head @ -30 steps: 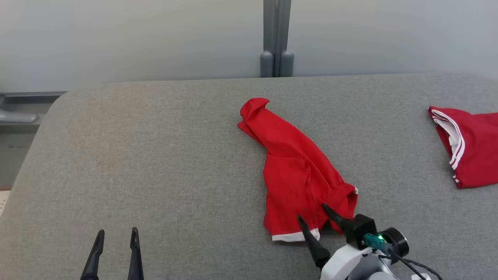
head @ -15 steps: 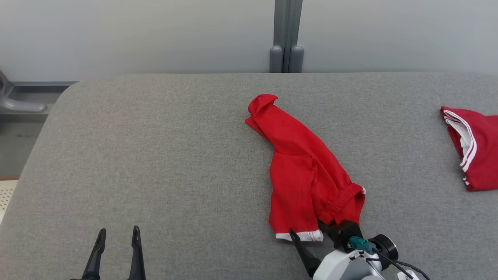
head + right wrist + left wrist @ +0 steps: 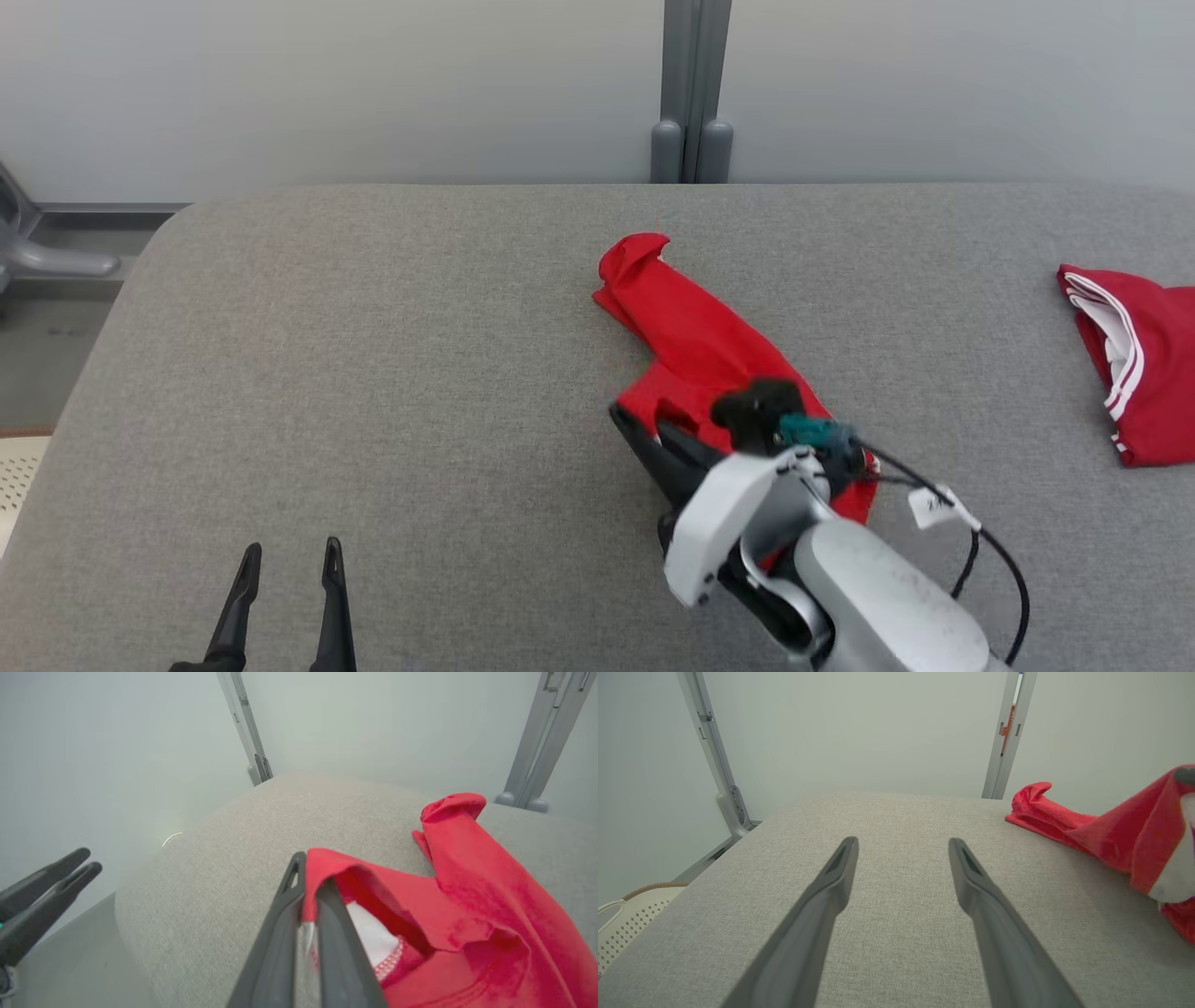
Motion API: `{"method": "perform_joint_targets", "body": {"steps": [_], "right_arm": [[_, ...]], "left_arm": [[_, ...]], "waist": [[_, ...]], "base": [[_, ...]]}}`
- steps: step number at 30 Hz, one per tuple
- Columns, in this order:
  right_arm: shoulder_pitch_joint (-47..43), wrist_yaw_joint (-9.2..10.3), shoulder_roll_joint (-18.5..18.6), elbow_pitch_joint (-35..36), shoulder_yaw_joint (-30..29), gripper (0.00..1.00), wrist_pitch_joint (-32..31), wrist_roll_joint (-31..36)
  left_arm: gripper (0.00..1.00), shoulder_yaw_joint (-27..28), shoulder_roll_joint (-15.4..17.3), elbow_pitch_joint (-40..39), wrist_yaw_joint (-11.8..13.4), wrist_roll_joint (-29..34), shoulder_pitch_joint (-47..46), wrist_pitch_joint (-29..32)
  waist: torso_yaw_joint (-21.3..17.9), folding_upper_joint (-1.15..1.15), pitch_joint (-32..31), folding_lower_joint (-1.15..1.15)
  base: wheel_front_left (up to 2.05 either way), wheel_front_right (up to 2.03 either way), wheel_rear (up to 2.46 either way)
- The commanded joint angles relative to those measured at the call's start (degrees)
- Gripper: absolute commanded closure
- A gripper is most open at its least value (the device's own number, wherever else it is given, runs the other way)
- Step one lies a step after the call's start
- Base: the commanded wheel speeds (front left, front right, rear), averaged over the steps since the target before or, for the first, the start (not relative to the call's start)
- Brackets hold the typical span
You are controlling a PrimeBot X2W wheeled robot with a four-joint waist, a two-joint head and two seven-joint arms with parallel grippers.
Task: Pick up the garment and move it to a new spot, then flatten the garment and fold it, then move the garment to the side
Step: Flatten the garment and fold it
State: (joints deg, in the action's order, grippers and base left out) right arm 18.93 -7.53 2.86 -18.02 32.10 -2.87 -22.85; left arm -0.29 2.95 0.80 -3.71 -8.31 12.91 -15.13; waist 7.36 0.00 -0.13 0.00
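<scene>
A crumpled red garment (image 3: 695, 341) with white trim lies near the middle of the grey padded table (image 3: 373, 373). My right gripper (image 3: 639, 429) is shut on a fold of its near edge and holds that edge lifted off the surface. In the right wrist view the two fingers (image 3: 292, 896) pinch the red cloth (image 3: 467, 858), with the white trim showing beneath. The raised cloth (image 3: 1125, 835) hangs at the right of the left wrist view. My left gripper (image 3: 285, 558) stands open at the lower left, far from the garment, with nothing between its fingers (image 3: 840, 868).
A second red garment with white stripes (image 3: 1134, 359) lies at the table's right edge. A grey post (image 3: 691, 93) stands behind the table against the pale wall. A white perforated basket (image 3: 626, 910) sits beyond the table's left edge.
My right gripper went from open at the garment's near hem to shut on it while rising and moving forward and left, lifting the hem. The left gripper held still.
</scene>
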Motion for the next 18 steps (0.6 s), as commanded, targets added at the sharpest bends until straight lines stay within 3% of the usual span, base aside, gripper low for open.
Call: {"method": "perform_joint_targets", "body": {"steps": [1, 8, 18], "right_arm": [[3.2, 0.09, 0.1, 2.5, 0.6, 1.0, -2.1, -3.1], [17.5, 0.09, 0.0, 5.6, -1.5, 1.0, -10.4, -13.6], [32.0, 0.08, 0.1, -0.5, -3.4, 1.0, -9.8, -20.2]], "left_arm": [[0.0, -0.2, 0.0, 0.2, 0.2, -0.6, -0.9, 0.0], [0.0, -3.2, 0.0, 0.6, 0.9, -1.9, -1.7, 0.0], [0.0, -6.7, 0.0, 0.6, 2.9, -3.7, -1.1, 0.0]], "waist": [[0.2, 0.0, -0.6, 0.0], [2.4, 0.0, -1.7, 0.0], [5.4, 0.0, -3.3, 0.0]], "base": [[0.0, 0.0, 0.0], [0.0, 0.0, 0.0], [0.0, 0.0, 0.0]]}}
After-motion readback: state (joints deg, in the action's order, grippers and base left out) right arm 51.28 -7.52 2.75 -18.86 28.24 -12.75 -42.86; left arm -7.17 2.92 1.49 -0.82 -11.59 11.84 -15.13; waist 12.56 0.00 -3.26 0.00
